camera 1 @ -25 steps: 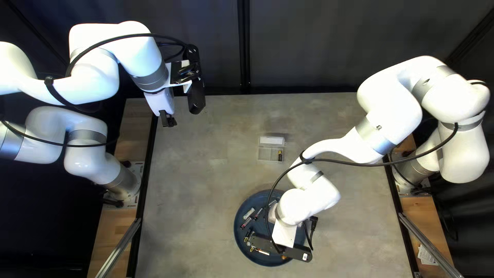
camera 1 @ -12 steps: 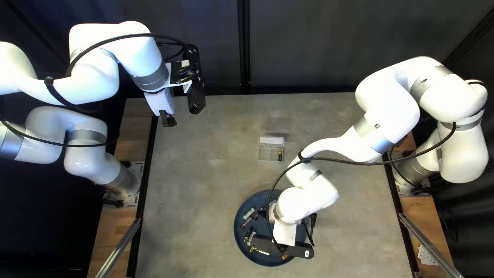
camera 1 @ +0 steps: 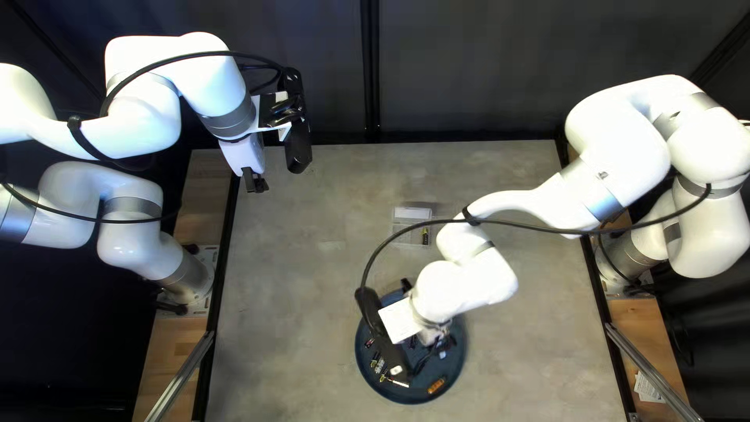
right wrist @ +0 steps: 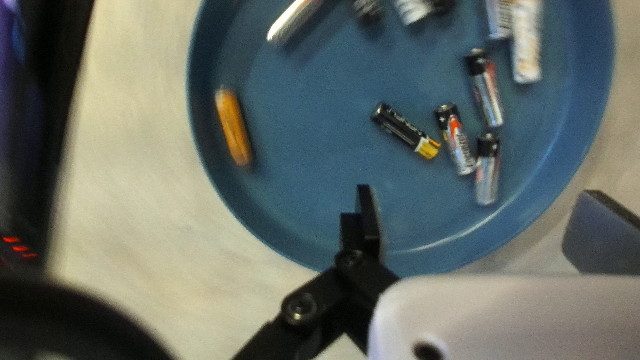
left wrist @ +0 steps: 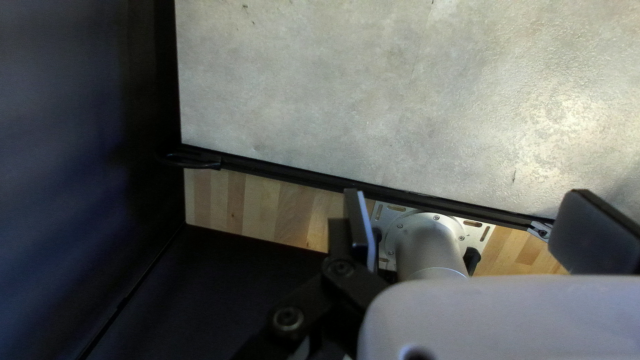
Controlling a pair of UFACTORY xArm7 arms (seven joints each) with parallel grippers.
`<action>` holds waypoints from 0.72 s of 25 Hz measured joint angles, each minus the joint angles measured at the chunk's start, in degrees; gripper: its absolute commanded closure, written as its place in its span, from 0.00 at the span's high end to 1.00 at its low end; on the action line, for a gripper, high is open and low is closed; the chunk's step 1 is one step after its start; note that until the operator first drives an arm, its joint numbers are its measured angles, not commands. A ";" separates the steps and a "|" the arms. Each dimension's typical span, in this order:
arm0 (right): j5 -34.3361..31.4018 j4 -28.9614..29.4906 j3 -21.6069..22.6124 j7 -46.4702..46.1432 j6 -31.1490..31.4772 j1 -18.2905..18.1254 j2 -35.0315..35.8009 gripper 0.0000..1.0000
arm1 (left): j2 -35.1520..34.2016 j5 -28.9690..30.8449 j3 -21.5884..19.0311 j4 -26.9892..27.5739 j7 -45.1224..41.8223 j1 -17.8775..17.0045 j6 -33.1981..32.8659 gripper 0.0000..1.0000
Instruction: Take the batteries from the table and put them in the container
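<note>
Right gripper [right wrist: 479, 195]: fingers apart, above round blue tray [right wrist: 300, 120]. Left gripper [left wrist: 467, 193]: likewise open. Apparent step: selection. Next: align, descend, close on black-and-yellow cylindrical battery [right wrist: 404, 130].

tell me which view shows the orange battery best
The right wrist view: there the orange battery is large and whole, lying near the rim of the tray. The top left view shows it only small, in the tray; the left wrist view does not show it.
</note>
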 measured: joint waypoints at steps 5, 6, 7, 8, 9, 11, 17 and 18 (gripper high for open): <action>-1.04 0.01 -0.30 -0.39 -0.21 0.12 0.31 1.00 | 0.00 0.00 0.00 0.00 0.00 0.00 0.00 1.00; -1.26 0.36 -0.48 -0.44 -0.19 0.14 0.65 1.00 | 0.00 0.00 0.00 0.00 0.00 0.00 0.00 1.00; -1.47 0.94 -0.80 0.53 0.06 0.30 1.02 1.00 | 0.00 0.00 0.00 0.00 0.00 0.00 0.00 1.00; -1.74 1.68 -1.27 2.75 0.56 0.65 1.44 1.00 | 0.00 0.00 0.00 0.00 0.00 0.00 0.00 1.00; -2.10 2.54 -1.81 6.14 1.29 1.25 1.92 1.00 | 0.00 0.00 0.00 0.00 0.00 0.00 0.00 1.00; -2.74 4.62 -3.18 15.42 3.56 3.10 3.04 1.00 | 0.00 0.00 0.00 0.00 0.00 0.00 0.00 1.00; -4.33 14.79 -8.26 45.92 14.59 10.84 9.09 1.00 | 0.00 0.00 0.00 0.00 0.00 0.00 0.00 1.00; -4.78 16.57 -9.02 48.74 16.36 12.06 10.10 1.00 | 0.00 0.00 0.00 0.00 0.00 0.00 0.00 1.00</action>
